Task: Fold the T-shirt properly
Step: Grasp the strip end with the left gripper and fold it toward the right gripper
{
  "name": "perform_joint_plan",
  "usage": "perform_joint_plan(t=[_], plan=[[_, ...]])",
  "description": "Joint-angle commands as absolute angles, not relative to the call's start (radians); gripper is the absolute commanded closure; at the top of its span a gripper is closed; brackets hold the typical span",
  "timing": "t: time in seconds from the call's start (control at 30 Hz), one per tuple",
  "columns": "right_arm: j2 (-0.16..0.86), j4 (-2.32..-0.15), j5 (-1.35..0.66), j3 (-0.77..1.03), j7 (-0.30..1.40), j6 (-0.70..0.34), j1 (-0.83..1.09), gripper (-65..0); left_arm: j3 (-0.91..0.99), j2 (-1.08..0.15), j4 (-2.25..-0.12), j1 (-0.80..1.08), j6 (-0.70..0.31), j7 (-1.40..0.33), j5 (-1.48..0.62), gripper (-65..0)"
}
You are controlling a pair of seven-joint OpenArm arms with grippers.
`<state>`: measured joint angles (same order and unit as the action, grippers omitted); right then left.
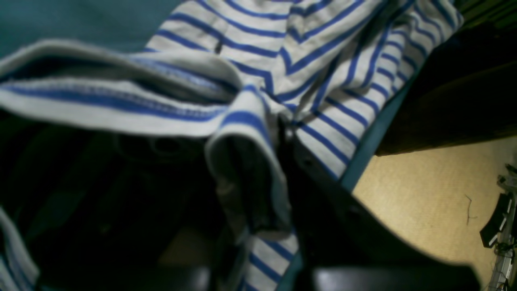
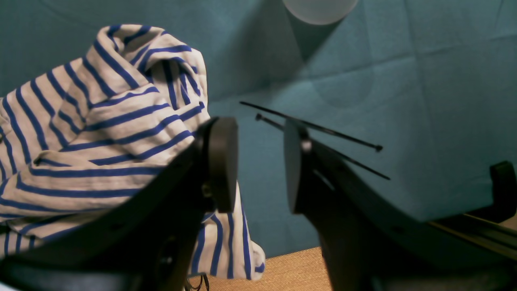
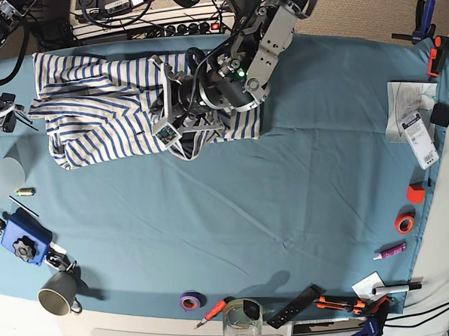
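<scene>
In the left wrist view, a fold of the T-shirt (image 1: pixel 258 133) is pinched by the closed left gripper (image 1: pixel 282 133), likely so it can be lifted over. In the right wrist view, the right gripper (image 2: pixel 254 161) is held open and empty beside the cloth. In the base view, the T-shirt (image 3: pixel 94 114) is bunched near the table cloth's (image 3: pixel 301 194) far left corner.

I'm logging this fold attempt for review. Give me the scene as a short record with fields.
garment: T-shirt, crumpled at the table's far edge, not folded
surface: teal table cloth
left gripper: shut on a bunched fold of the T-shirt
right gripper: open, empty, beside the shirt
clutter: grey mug, purple tape roll
</scene>
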<state>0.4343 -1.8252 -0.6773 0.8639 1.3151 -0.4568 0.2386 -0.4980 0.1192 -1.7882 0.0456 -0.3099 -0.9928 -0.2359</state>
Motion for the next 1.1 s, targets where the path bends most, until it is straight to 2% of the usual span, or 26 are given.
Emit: perform_joint_plan(t=[0.0,0.2,0.23,0.33,0.4,0.6,0.73,0.87,0.9,1.07], plan=[[0.462,-1.839,-0.680,0.873,1.290,-0.456,0.235,-19.8,-0.502,0.138,-1.805,0.030,-0.313,-0.953,-0.253,0.0],[0.462,-1.839,-0.679,0.873,1.282,-0.456,0.235,-19.8,-0.502,0.138,-1.805,0.030,-0.336,-0.942,-0.297,0.0],[0.462,-1.839,-0.679,0.873,1.280,-0.456,0.235,-19.8,-0.502,0.138,-1.805,0.030,-0.362,-0.943,-0.319,-4.5],[0.462,-1.839,-0.679,0.873,1.275,-0.456,0.235,-19.8,-0.502,0.138,-1.805,0.030,-0.410,-0.947,-0.424,-24.9],[0.462,-1.838,-0.678,0.873,1.272,-0.456,0.235,-19.8,-0.502,0.139,-1.806,0.030,-0.410,-0.950,-0.487,-28.8],[0.462,-1.838,-0.635,0.873,1.248,-0.456,0.235,-19.8,-0.502,0.139,-1.845,0.030,-0.409,-0.957,-0.547,-27.9],[0.462,-1.838,-0.635,0.873,1.239,-0.456,0.235,-19.8,-0.501,0.138,-1.950,0.031,-0.409,-1.025,-0.542,-15.9],[0.462,-1.838,-0.634,0.873,1.225,-0.456,0.235,-19.8,-0.501,0.138,-2.026,0.042,-0.406,-1.032,-0.415,-2.7],[0.462,-1.838,-0.635,0.872,1.224,-0.456,0.235,-19.8,-0.501,0.135,-2.032,0.042,-0.384,-1.031,-0.374,0.0],[0.462,-1.838,-0.635,0.872,1.222,-0.456,0.235,-19.8,-0.501,0.110,-2.032,0.046,-0.215,-1.034,-0.097,0.0]])
